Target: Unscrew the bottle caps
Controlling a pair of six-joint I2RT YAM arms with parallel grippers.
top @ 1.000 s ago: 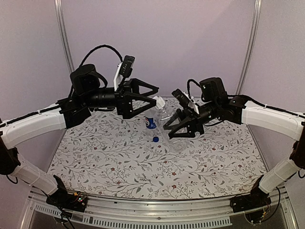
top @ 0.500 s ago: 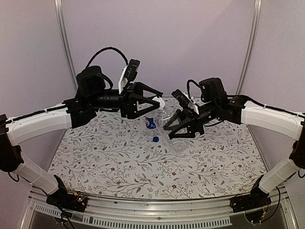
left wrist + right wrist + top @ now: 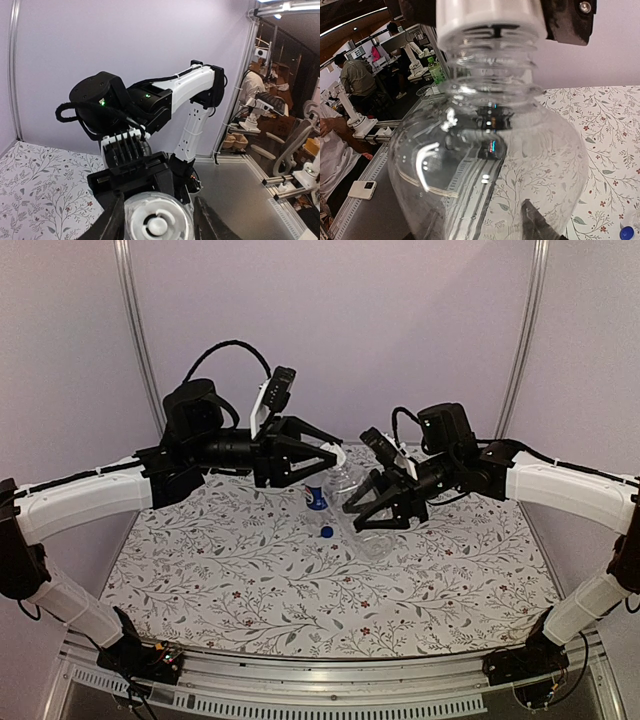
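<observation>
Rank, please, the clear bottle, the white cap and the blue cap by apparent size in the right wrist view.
1. clear bottle
2. white cap
3. blue cap; it lies farther from the camera, so the caps' real sizes may match.

The arms (image 3: 560, 485) have white shells (image 3: 80, 502), black joints (image 3: 190, 408), looping cables (image 3: 228, 343)

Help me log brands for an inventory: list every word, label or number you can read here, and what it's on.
No text can be read.
The labelled bottle: blue band, print too small.
The clear bottle: no label.
The white cap: no lettering shows.
The green bottle in the background: label blurred.
</observation>
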